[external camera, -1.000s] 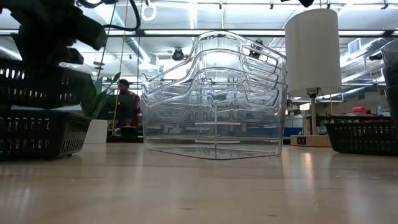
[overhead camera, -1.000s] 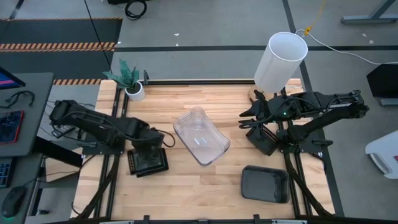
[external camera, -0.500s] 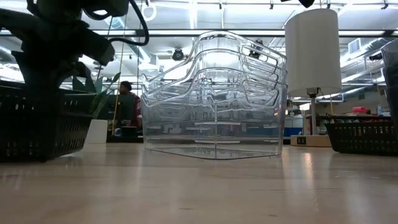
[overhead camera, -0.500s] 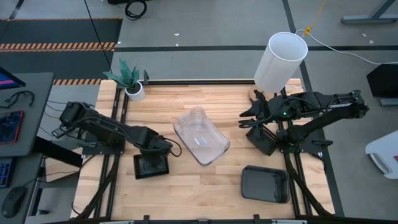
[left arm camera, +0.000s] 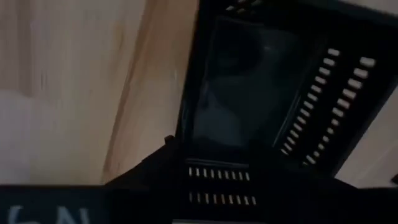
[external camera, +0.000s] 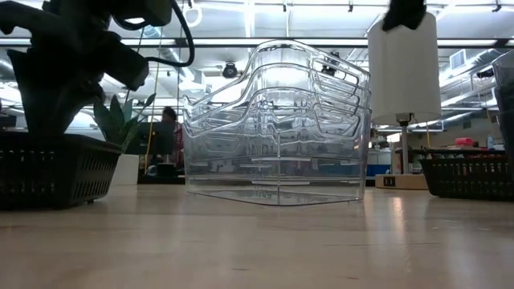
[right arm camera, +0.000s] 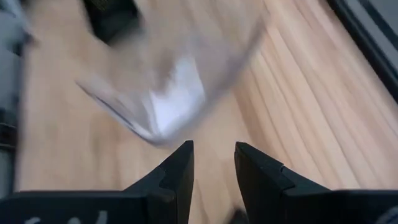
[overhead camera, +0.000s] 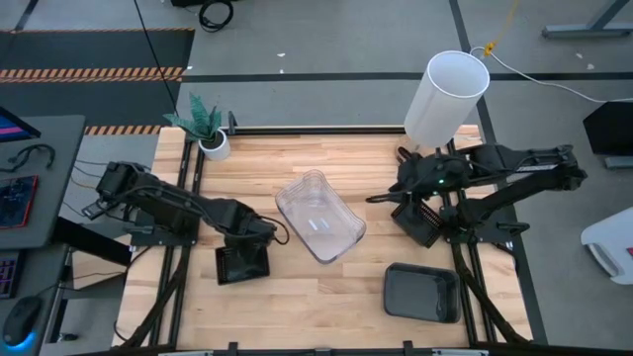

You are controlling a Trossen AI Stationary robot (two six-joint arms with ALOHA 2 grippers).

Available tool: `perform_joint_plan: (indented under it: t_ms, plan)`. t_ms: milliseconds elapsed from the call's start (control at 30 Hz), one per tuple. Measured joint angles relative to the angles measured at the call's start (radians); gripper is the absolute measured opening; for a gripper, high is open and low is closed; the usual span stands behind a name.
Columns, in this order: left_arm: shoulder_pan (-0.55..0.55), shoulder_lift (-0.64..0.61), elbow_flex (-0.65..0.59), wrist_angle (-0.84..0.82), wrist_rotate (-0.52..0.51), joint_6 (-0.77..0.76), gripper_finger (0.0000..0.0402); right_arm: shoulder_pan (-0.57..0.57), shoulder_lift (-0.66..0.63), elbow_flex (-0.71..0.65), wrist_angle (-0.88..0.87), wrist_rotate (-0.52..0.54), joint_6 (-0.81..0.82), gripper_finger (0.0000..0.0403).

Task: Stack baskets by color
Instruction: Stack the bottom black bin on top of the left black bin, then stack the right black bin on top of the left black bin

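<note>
A black slatted basket sits nested in another black one at the table's left. My left gripper points down into it. The stack of clear baskets rests on its base at the table's middle. My right gripper hangs open and tilted down in the air just right of the clear stack, with nothing between its fingers. Another black basket stands under the right arm. A smoky-grey basket lies at the near right.
A tall white lamp shade stands at the far right edge. A small white pot with a green plant is at the far left. Bare wood lies along the near edge between the left black baskets and the grey one.
My left gripper has come down and toward the table's right with the upper black basket, which hung tilted above the lower one. That basket has since sunk deeper into the lower one. My right gripper has tipped further downward.
</note>
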Motion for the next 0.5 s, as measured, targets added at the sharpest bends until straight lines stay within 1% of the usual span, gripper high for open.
perform_joint_plan:
  t_ms: [100, 233, 433, 500]
  plan:
    - [0.005, -0.013, 0.0, 0.002, 0.007, -0.05, 0.0184, -0.039, 0.025, 0.0, -0.103, 0.007, 0.028, 0.0121]
    - [-0.001, -0.026, 0.029, -0.001, 0.01, -0.102, 0.0163, -0.1, 0.068, 0.0, -0.199, -0.043, 0.041, 0.0121]
    - [-0.019, -0.046, 0.146, -0.013, -0.017, -0.141, 0.0134, -0.172, 0.11, -0.001, -0.214, -0.096, -0.055, 0.0121]
    - [-0.024, -0.057, 0.185, -0.021, -0.045, -0.147, 0.0126, -0.2, 0.117, -0.001, -0.212, -0.116, -0.099, 0.012]
